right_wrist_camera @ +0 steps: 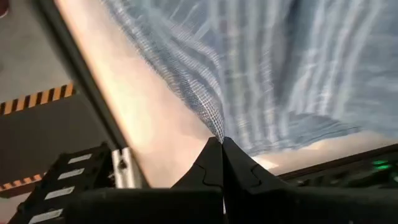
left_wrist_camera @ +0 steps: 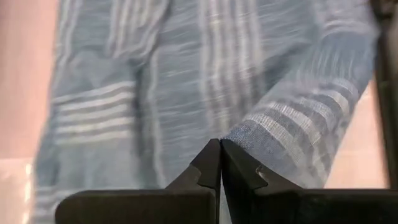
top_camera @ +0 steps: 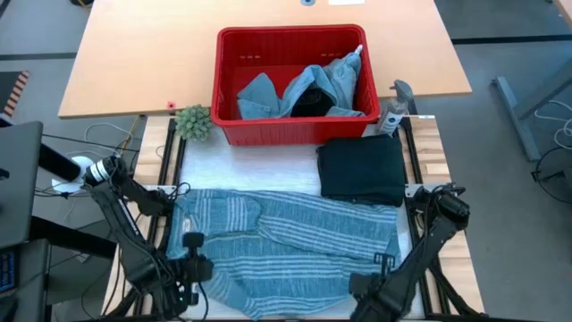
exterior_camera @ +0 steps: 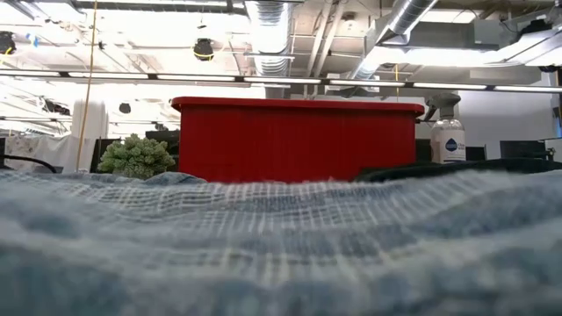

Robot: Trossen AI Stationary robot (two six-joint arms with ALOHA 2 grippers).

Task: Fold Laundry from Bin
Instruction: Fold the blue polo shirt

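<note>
A blue-grey striped cloth (top_camera: 286,246) lies spread over the near half of the table and fills the foreground of the low view (exterior_camera: 281,246). My left gripper (top_camera: 195,268) is shut at the cloth's near left part, and my right gripper (top_camera: 362,284) is shut at its near right corner. The red bin (top_camera: 290,85) stands at the far middle, with light blue denim (top_camera: 259,94) and a black garment (top_camera: 311,100) inside. A folded black garment (top_camera: 362,168) lies flat in front of the bin. My left gripper pinches a raised fold of the striped cloth (left_wrist_camera: 245,134) between its two fingertips, slanting down from the near left. One layer or several, I cannot tell. The rest of the cloth spreads out below it. My right gripper pinches the cloth's edge at a corner (right_wrist_camera: 217,127) between its two fingertips, pointing steeply down. The cloth is drawn up into a peak at the tips, with its stripes fanning away from there.
A small green plant (top_camera: 192,121) sits left of the bin and a spray bottle (top_camera: 393,112) right of it. The folded black garment lies close to the striped cloth's far right edge. Bare white table top (top_camera: 250,165) shows between the bin and the cloth.
</note>
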